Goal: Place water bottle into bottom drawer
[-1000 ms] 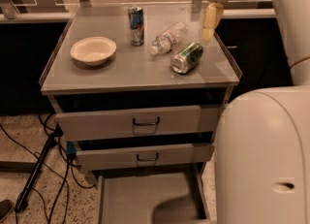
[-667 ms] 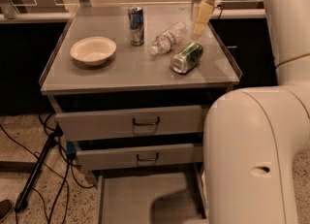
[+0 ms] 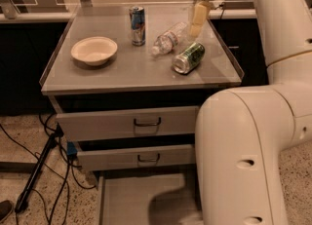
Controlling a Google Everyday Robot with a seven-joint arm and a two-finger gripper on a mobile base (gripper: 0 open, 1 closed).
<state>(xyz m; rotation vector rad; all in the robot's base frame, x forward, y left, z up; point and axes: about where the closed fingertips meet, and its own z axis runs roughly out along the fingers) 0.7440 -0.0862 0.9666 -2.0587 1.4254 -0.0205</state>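
**One high view, looking down from the front**

I have a single camera, so no two views overlap. It looks from above and in front of the cabinet, tilted down and fairly near. The surface (image 3: 122, 75) fills the upper half and the bottom drawer (image 3: 129, 199) meets the lower edge. My arm (image 3: 243, 141) crowds the right side close to the lens. My hand (image 3: 195, 9) sits at the top edge, over the surface's far right.

Dim, warm indoor light with yellowish cast. Soft sheen on grey tabletop (image 3: 122, 75), brightest toward upper centre. Gripper (image 3: 197, 12) at upper centre, over tabletop's far right, pale and well lit. Dark shadow of arm (image 3: 243, 160) falls on bottom drawer (image 3: 122, 200) floor, lower centre. Background at middle of left edge near black.
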